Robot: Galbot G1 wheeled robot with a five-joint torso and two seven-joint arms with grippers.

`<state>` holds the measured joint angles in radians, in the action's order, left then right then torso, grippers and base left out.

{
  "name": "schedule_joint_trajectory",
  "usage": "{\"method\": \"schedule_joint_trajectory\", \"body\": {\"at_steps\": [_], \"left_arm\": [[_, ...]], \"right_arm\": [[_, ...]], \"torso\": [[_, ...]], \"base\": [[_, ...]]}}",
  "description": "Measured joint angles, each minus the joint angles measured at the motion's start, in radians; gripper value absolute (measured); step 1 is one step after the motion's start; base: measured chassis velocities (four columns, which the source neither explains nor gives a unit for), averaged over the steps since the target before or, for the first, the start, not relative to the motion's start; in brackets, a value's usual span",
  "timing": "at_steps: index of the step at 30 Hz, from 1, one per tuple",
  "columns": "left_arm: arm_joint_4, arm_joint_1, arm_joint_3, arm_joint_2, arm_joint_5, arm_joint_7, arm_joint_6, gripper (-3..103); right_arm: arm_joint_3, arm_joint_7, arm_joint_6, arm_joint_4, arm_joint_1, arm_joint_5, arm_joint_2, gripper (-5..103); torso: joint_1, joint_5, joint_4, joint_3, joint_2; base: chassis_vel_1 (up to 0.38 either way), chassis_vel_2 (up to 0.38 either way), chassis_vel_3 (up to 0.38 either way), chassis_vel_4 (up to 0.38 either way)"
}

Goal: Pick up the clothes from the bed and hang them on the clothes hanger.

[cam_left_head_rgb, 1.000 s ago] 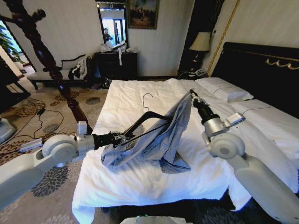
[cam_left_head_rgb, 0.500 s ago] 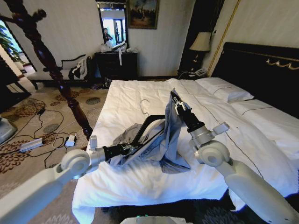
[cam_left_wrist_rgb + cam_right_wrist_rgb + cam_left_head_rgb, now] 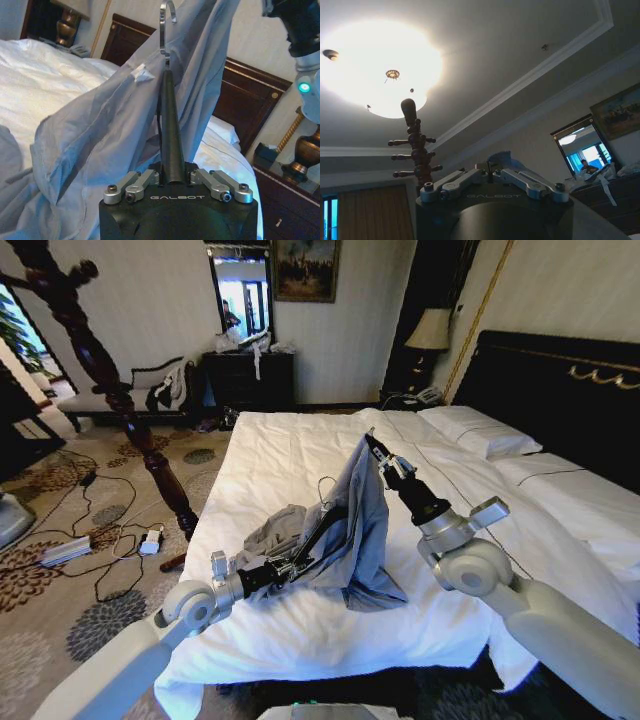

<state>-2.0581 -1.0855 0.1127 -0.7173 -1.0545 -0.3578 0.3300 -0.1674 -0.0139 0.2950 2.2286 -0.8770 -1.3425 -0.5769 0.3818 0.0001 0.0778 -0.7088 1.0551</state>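
Over the bed (image 3: 280, 450), your right gripper (image 3: 374, 448) pinches the shirt (image 3: 355, 530) up; left gripper (image 3: 290, 567) clamps the hanger (image 3: 318, 535) inside it.

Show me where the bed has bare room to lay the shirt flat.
Free: the white duvet of the bed between the footboard side and the pillows, and the near strip along the bed's front edge. Crowded: mid-bed, where the left claw grips the hanger under the shirt, lifted by the right claw.

Right tool (image 3: 375, 448) lifts shirt (image 3: 352, 530); left tool (image 3: 290, 568) grips hanger (image 3: 318, 536)
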Motion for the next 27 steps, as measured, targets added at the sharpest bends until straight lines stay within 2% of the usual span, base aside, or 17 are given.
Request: {"method": "schedule_joint_trajectory", "body": {"at_steps": [6, 11, 15, 19, 23, 27], "left_arm": [[-0.021, 0.001, 0.020, -0.017, -0.002, -0.006, -0.003, 20], [-0.031, 0.027, 0.044, -0.061, -0.007, -0.018, -0.010, 20], [0.031, 0.067, 0.048, -0.140, 0.030, -0.027, -0.029, 20], [0.054, 0.087, 0.048, -0.187, 0.038, -0.034, -0.031, 20], [0.059, 0.110, 0.039, -0.200, 0.038, -0.038, -0.031, 20], [0.049, 0.133, 0.022, -0.183, 0.034, -0.039, -0.029, 20]], "right_arm": [[0.023, 0.000, -0.001, 0.006, -0.011, 0.023, -0.027, 0], [0.054, 0.004, -0.001, 0.006, -0.040, 0.035, -0.057, 0], [0.066, -0.019, -0.001, 0.023, -0.089, 0.047, -0.068, 0], [0.074, -0.039, -0.001, 0.037, -0.123, 0.065, -0.059, 0], [0.090, -0.063, -0.013, 0.037, -0.154, 0.074, -0.057, 0], [0.110, -0.062, -0.036, 0.025, -0.151, 0.075, -0.069, 0]], "torso": [[0.000, -0.0001, 0.0001, 0.000, 0.000], [0.000, 0.0000, 0.0001, 0.000, 0.000], [0.000, -0.0002, 0.0000, 0.000, 0.000], [0.000, -0.0004, 0.0003, 0.000, 0.000], [0.000, -0.0003, 0.0003, 0.000, 0.000], [0.000, 0.0001, 0.0001, 0.000, 0.000]], "base": [[0.000, 0.000, 0.000, 0.000], [0.000, 0.000, 0.000, 0.000], [0.000, 0.000, 0.000, 0.000], [0.000, 0.000, 0.000, 0.000], [0.000, 0.000, 0.000, 0.000], [0.000, 0.000, 0.000, 0.000]]}}
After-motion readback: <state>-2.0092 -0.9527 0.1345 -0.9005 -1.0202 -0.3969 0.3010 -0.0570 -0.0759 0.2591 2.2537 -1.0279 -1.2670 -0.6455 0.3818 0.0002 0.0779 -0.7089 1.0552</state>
